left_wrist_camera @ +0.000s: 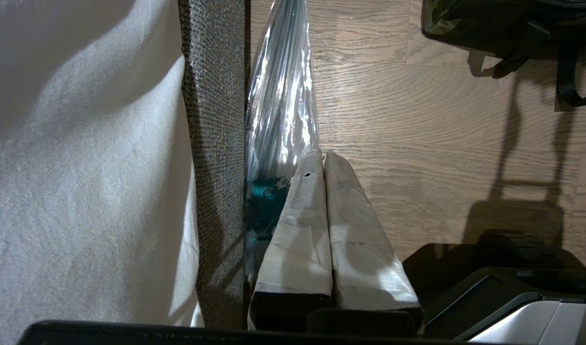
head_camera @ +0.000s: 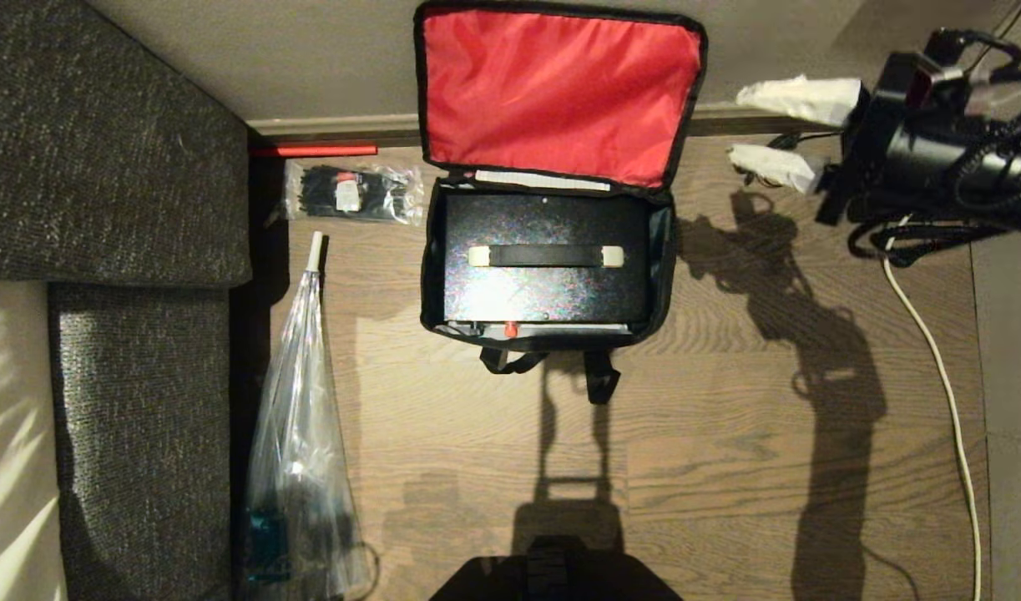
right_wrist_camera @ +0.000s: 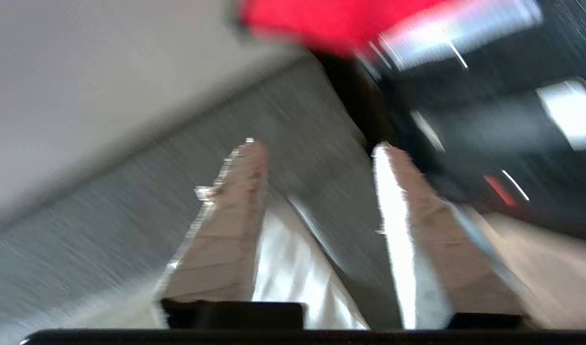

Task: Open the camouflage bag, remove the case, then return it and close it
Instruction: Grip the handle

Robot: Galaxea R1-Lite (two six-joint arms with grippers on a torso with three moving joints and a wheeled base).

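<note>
The bag [head_camera: 552, 209] lies on the floor [head_camera: 727, 434] against the wall, lid thrown back so its red lining faces up. The case [head_camera: 546, 260] sits inside it, filling nearly the whole cavity: a black, glossy box with a black handle [head_camera: 546, 256] across its top between two pale end caps, and a small red knob [head_camera: 510, 330] on the near edge. Two black straps trail from the bag's near side.

The right tool [head_camera: 773, 133] hangs off to the bag's right, near the wall, fingers apart with nothing between them. In the right wrist view the fingers [right_wrist_camera: 235, 211] stand clear of each other, and the bag's corner is just ahead. The left tool [left_wrist_camera: 324, 163] is parked high by the sofa [head_camera: 109, 167], fingers pressed together, empty.

Risks, as I judge them: the case fits tightly, so a lift by one end of the handle could tilt it and jam it against the bag's soft walls, dragging the whole bag up with it. The handle lies flat on the lid, leaving little room for a finger to slip under; a shallow grip could slide off the glossy surface. The upright lid leans only on the wall, and a brush from the arm could drop it onto the case.
</note>
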